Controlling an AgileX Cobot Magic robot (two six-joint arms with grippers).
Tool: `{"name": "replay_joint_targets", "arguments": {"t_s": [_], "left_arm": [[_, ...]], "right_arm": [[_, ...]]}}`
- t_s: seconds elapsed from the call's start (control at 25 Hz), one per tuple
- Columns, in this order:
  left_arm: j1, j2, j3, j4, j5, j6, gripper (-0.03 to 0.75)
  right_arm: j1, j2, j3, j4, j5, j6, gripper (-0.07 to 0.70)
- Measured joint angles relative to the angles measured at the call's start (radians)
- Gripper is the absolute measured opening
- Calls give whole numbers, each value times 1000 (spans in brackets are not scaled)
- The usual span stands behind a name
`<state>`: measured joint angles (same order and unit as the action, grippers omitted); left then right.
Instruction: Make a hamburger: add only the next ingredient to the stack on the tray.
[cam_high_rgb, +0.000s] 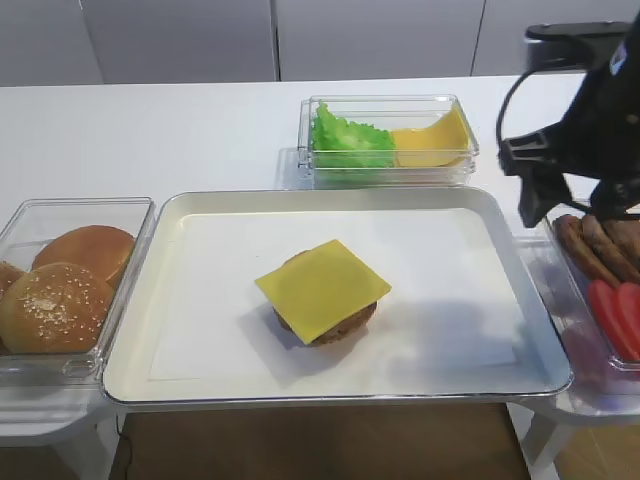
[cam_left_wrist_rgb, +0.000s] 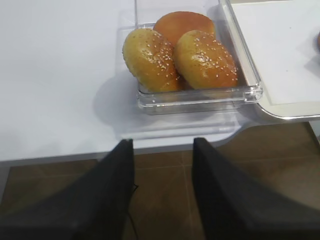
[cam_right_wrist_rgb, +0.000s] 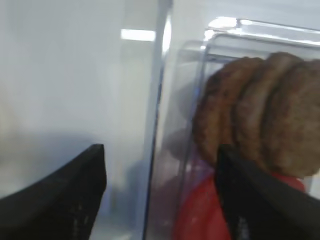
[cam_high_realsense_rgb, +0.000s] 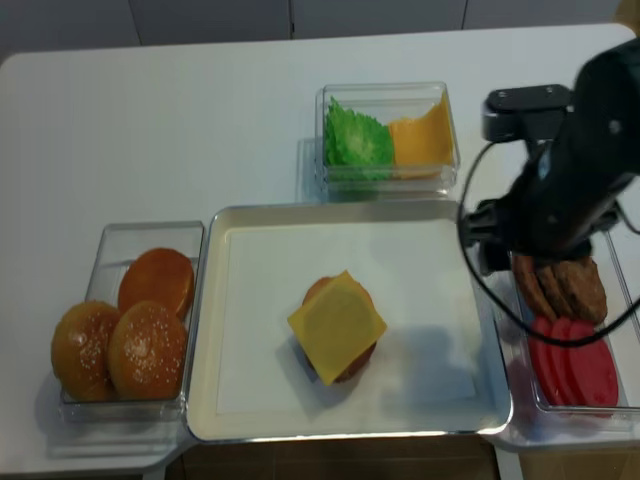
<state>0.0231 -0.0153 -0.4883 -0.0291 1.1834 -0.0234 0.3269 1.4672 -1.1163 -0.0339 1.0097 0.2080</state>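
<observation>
Right pincer gapes wide, empty — cheese slice lies flat on the stack, corners diamond-wise.

Nothing to read from where I sit: I find no print, label, brand or number on the tray, on its white paper, or on the clear bins around it.
</observation>
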Motion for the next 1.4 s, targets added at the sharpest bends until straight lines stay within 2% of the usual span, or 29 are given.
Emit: {"name": "replay_joint_targets", "arguments": {"t_s": [0.24, 0.44, 0.84, 1.16, 1.4], "left_arm": [[0, 0, 0, 0, 0, 0, 293], [0, 0, 0, 0, 0, 0, 293], [0, 0, 0, 0, 0, 0, 293], [0, 0, 0, 0, 0, 0, 293], [0, 0, 0, 0, 0, 0, 293]], "right_arm": [[-54, -132, 0, -39, 113, 2, 510], [-54, -287, 54, -39, 164, 6, 505], [-55, -699, 253, -35, 237, 31, 502], [-55, -1039, 366, -29, 254, 14, 501], [-55, -1251, 409, 1, 264, -17, 501]]}}
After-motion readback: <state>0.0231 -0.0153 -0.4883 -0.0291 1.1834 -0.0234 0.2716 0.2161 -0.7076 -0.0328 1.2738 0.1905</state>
